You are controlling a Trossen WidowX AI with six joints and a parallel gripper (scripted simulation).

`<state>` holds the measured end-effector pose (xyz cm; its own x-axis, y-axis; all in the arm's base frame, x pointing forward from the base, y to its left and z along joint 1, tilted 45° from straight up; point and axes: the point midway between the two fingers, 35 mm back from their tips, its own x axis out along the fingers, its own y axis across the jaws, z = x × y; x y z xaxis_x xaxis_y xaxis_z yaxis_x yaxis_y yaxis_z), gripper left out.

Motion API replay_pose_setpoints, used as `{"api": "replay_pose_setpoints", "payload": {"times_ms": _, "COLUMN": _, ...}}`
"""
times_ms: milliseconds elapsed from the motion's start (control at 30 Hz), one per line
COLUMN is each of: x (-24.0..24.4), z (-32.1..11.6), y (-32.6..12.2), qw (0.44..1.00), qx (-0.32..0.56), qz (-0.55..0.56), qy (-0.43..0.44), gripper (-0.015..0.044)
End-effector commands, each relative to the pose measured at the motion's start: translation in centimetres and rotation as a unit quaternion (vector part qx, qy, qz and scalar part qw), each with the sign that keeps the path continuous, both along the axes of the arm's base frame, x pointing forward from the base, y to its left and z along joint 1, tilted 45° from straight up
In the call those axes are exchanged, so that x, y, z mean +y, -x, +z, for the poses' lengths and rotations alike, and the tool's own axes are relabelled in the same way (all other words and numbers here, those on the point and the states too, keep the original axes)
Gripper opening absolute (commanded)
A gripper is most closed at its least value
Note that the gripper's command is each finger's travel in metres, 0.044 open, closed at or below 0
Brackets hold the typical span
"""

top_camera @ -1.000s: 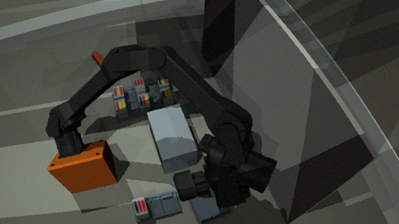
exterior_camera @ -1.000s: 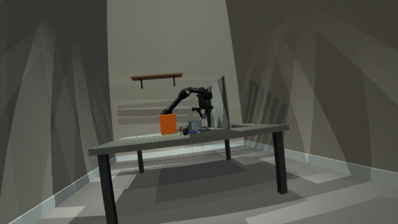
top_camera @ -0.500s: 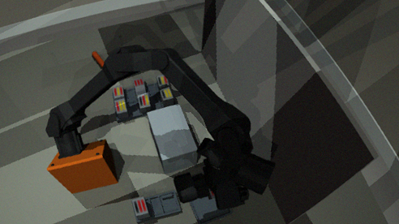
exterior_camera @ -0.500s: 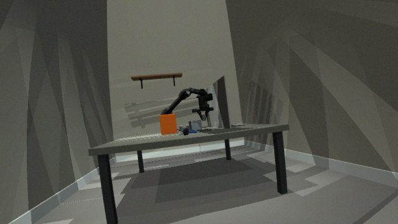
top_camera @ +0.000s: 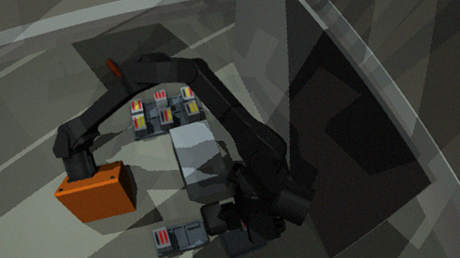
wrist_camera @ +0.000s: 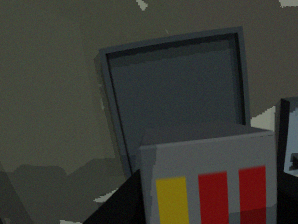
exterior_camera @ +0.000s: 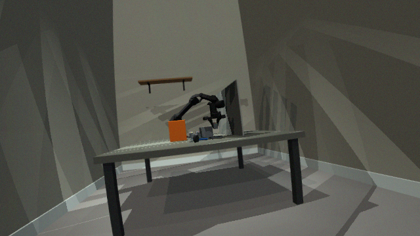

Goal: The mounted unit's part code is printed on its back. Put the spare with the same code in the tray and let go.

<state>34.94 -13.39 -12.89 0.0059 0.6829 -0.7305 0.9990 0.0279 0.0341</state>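
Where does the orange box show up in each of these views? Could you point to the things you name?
Top: the orange box (top_camera: 99, 196) is left of centre, in the lower half.
Exterior: the orange box (exterior_camera: 177, 131) is on the table, just left of centre.
Wrist: not in it.
Shared landmark: the tool (top_camera: 242, 224) (exterior_camera: 215, 125) (wrist_camera: 190, 173), right of the box in top and exterior.

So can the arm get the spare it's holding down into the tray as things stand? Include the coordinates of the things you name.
Probably yes. The tool (wrist_camera: 190, 173) is shut on the spare (wrist_camera: 209, 175), and the tray (wrist_camera: 170, 42) (top_camera: 232, 257) lies open below; nothing visible stands between them. The spare looks slightly off-centre, so some sideways shift may be needed.
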Motion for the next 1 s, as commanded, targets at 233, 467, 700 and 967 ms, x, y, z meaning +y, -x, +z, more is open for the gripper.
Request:
{"api": "replay_pose_setpoints", "payload": {"times_ms": 233, "x": 1.0, "z": -0.9, "y": 0.2, "qw": 1.0, "qx": 0.004, "qz": -0.002, "qy": -0.004, "gripper": 0.0}}
{"api": "replay_pose_setpoints", "payload": {"times_ms": 467, "x": 1.5, "z": -1.3, "y": 0.2, "qw": 1.0, "qx": 0.004, "qz": -0.002, "qy": -0.005, "gripper": 0.0}}
{"api": "replay_pose_setpoints", "payload": {"times_ms": 700, "x": 2.0, "z": -1.7, "y": 0.3, "qw": 1.0, "qx": 0.004, "qz": -0.002, "qy": -0.005, "gripper": 0.0}}
{"api": "replay_pose_setpoints", "payload": {"times_ms": 967, "x": 2.5, "z": -2.2, "y": 0.4, "qw": 1.0, "qx": 0.004, "qz": -0.002, "qy": -0.005, "gripper": 0.0}}
